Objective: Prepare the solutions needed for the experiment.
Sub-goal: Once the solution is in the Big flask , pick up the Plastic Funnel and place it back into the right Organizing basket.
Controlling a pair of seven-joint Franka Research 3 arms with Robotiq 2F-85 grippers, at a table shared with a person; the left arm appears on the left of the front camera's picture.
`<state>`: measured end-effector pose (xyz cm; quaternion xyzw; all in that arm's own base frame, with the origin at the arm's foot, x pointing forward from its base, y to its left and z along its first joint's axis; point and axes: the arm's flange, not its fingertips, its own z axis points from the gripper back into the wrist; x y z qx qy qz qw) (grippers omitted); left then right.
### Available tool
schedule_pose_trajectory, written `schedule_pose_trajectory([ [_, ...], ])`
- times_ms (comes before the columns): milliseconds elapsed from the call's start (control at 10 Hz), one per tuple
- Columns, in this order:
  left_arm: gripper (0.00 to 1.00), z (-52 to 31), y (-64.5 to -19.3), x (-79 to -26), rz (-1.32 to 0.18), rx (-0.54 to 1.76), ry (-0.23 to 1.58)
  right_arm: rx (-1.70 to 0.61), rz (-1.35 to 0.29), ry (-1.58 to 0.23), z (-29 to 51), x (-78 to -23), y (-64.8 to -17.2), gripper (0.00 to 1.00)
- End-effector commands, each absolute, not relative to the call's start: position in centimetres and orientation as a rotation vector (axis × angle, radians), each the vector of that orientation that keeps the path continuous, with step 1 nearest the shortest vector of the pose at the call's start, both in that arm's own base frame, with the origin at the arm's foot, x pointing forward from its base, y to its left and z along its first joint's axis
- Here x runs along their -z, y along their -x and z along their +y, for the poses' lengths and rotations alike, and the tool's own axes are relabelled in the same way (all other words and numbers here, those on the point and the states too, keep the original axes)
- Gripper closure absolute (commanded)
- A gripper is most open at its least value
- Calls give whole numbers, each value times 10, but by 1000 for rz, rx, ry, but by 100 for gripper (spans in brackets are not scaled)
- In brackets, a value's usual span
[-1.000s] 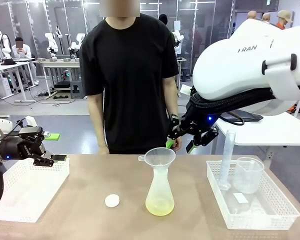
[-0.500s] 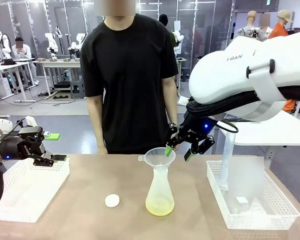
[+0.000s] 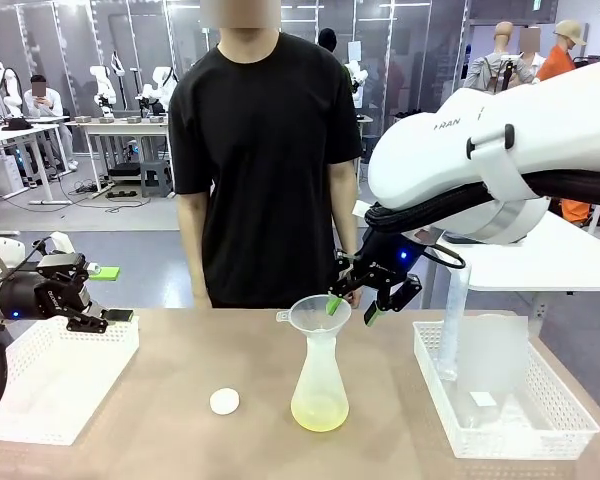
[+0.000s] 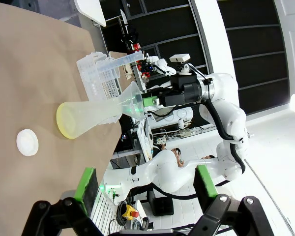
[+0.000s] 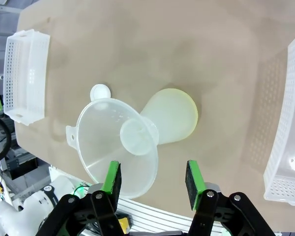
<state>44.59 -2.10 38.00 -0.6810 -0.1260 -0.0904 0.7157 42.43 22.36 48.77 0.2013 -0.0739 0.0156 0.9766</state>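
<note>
Right gripper spread wide at funnel rim; flask holds pale yellow solutions. Left gripper spread too, by white basket.

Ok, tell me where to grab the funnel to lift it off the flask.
Pinch the funnel by its rim from above, one finger inside, one outside: the wide cone opens upward, stem seated in the flask. The open right gripper hangs over that rim.

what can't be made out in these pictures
- Front view: a blurred patch covers what stands in the right basket beside the cylinder.
- Front view: the right tool overlaps the funnel rim; touching or not, unclear.
- Front view: marks on the flask are too small to read the amount of pale yellow liquid.
</note>
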Motion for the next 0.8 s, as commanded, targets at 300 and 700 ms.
schedule_pose_trajectory([
  [300,0,-21,-445,-382,-275,205,1501,-17,-143,-391,230,-480,-441,47],
  [700,0,-21,-445,-382,-275,205,1501,9,-118,-377,232,-478,-444,80],
])
